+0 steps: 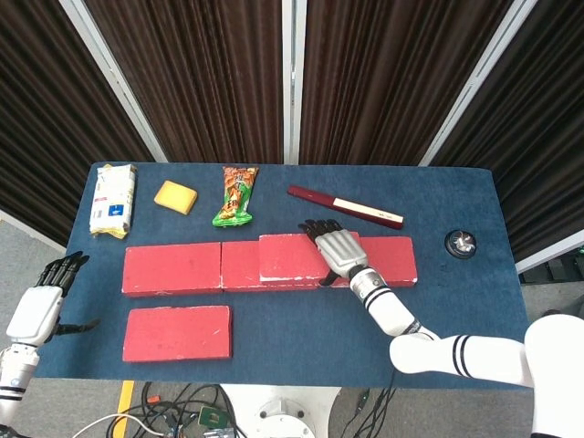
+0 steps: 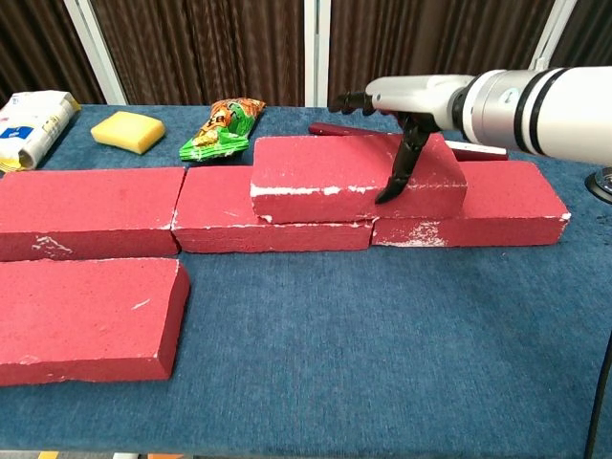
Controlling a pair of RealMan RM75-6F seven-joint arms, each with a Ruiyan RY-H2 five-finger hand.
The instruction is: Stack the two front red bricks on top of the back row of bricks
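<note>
Resting on the back row (image 1: 173, 269), one stacked red brick (image 1: 290, 256) lay over the joint btw. the middle and right bricks. The right hand (image 1: 336, 248) was above its right end, palm down, fingers apart, grasping nothing. The chest view showed what the head view did not: this hand (image 2: 406, 100) was a bit above the brick, and only a dark fingertip (image 2: 386, 196) reached down to the brick's front face; whether it touched, I cannot tell. The second front red brick (image 1: 177, 332) was alone on the desk (image 1: 301, 333) at front left, well apart from the right hand. The left hand (image 1: 36, 306) showed only in the head view, off the desk's left edge, fingers spread, released. At the back edge were a white packet (image 1: 113, 200), yellow sponge (image 1: 175, 196), green snack bag (image 1: 237, 195) and a dark red bar (image 1: 345, 207). A small round object (image 1: 459, 242) sat at far right, clear in the head view only.
</note>
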